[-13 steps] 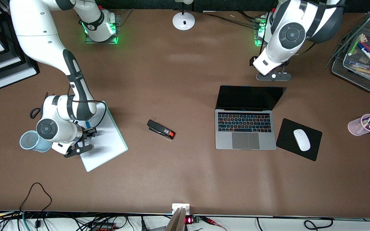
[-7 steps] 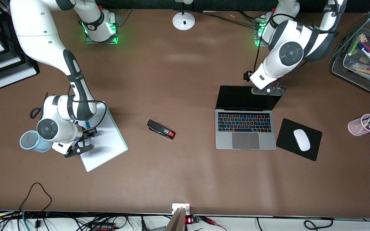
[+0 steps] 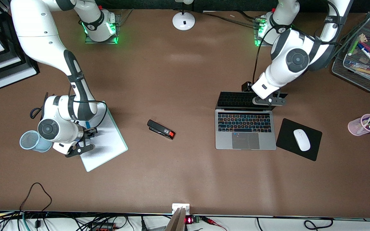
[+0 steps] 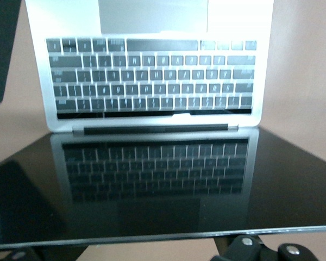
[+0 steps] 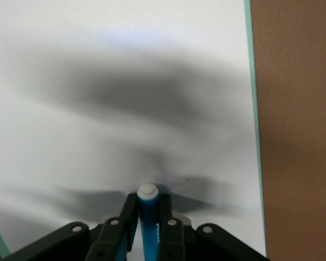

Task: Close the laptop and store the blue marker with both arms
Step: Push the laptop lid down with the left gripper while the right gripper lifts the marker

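The laptop sits on the worktop toward the left arm's end, with its lid still open behind the keyboard and only starting to tip forward, so the keys show mirrored in the black screen. The left end effector is at the lid's top edge, near the middle. In the left wrist view only its tips show below that edge; I cannot tell how it is set.

The push lands about centrally on the lid. I'd worry the lid could twist, or the base skid toward the front camera instead of the hinge folding. If the end effector slides off the edge, the lid could drop hard onto the keys.

Well away from the laptop, toward the right arm's end, the right end effector hangs low over the white clipboard. It is clamped on the blue marker. The right wrist view shows both fingers pressed to the barrel, with the pale cap poking out past them. The marker points down at the board, and I cannot tell whether it is clear of it. The blue mesh cup stands just beside that arm's wrist, farther still from the laptop. A careless swing could knock it over, or the slim barrel could slip in a grip that narrow.
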### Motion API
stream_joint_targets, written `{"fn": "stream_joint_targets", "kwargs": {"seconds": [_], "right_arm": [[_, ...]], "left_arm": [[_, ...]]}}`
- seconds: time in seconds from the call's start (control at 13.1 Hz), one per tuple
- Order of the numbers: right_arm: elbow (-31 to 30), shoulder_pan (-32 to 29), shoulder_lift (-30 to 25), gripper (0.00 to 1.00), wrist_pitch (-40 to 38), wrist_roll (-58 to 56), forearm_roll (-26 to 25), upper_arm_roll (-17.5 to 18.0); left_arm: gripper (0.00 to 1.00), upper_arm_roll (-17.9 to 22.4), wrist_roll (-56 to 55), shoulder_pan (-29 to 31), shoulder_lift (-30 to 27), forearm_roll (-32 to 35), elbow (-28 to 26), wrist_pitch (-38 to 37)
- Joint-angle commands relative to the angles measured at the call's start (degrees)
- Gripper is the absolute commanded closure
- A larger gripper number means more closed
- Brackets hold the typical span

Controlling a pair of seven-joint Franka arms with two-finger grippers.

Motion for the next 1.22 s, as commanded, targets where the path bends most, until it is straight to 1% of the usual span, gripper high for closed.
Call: {"fn": "stream_joint_targets", "kwargs": {"seconds": [0.0, 0.23, 0.38, 0.61, 0.84, 1.0, 1.15], "right_arm": [[0.14, -0.02, 0.22, 0.83, 0.63, -0.38, 0.43, 0.1], [1.37, -0.02, 0.04, 0.85, 0.45, -0.55, 0.43, 0.1], [3.47, -0.11, -0.57, 0.85, -0.16, -0.64, 0.43, 0.1], [3.92, -0.11, -5.65, 0.85, -1.66, -0.64, 0.43, 0.1], [3.92, -0.9, -10.58, 0.85, -4.28, -2.3, 0.6, 0.01], [3.83, -2.56, -13.74, 0.85, -7.44, -5.19, 2.52, 0.01], [3.83, -4.32, -16.64, 0.86, -10.0, -13.25, 5.68, -0.17]], "left_arm": [[0.0, -0.1, 0.64, 1.66, 6.18, -0.43, 4.65, 1.9], [0.0, -0.02, 0.64, 2.02, 10.93, -0.43, 6.6, 6.47], [0.0, 0.42, 0.64, 1.93, 13.31, 0.27, 8.17, 7.62], [0.0, 0.86, 0.64, 1.93, 16.56, 1.77, 9.94, 8.67], [0.0, 1.74, 0.64, 1.93, 20.87, 2.82, 9.59, 15.86], [0.0, 2.61, 0.64, 1.49, 22.8, 2.91, 10.03, 17.02], [0.0, 3.32, 0.73, 1.22, 24.99, 2.91, 9.94, 20.0]]}}
